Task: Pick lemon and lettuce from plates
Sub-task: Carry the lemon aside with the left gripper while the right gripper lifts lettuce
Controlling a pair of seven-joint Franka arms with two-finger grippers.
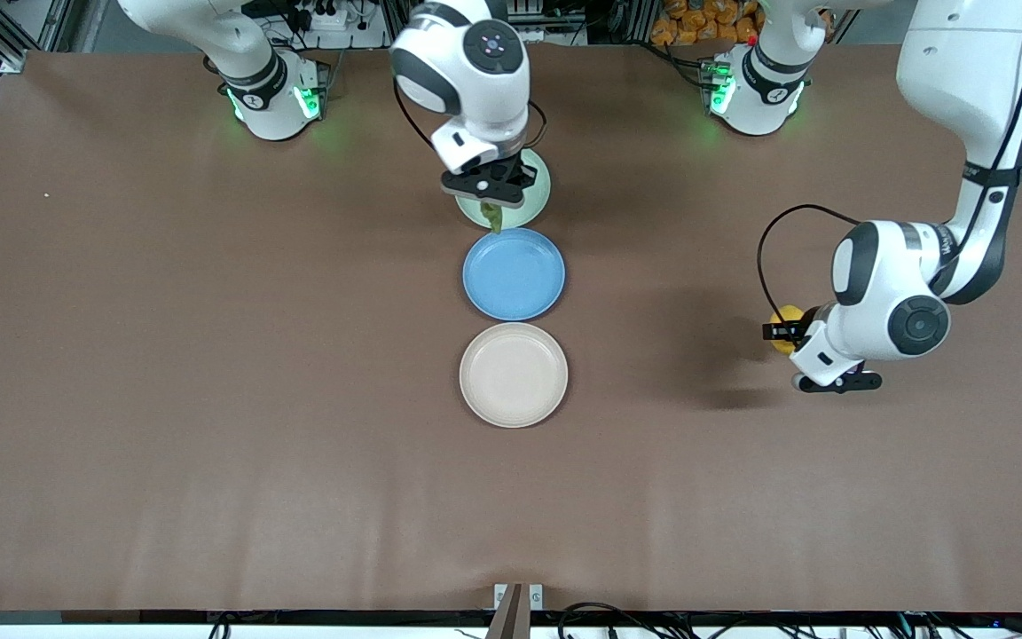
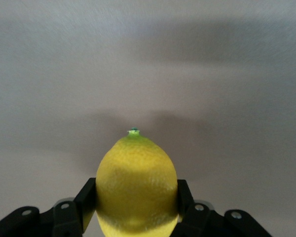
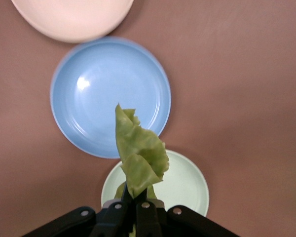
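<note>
Nearest the front camera on the table (image 1: pixel 209 399) sits the beige plate (image 1: pixel 514 374), bare. Toward the left arm's end, the left pincer (image 1: pixel 784 333) is clenched on the lemon (image 2: pixel 136 185), both fingers (image 2: pixel 84 202) pressed against its sides, above bare table. Next comes the blue plate (image 1: pixel 514 273). Farthest, the right pincer (image 1: pixel 491 197) hangs over the mint plate (image 1: pixel 535 202), closed narrowly on the lettuce (image 3: pixel 139 154), which dangles clear of it.
</note>
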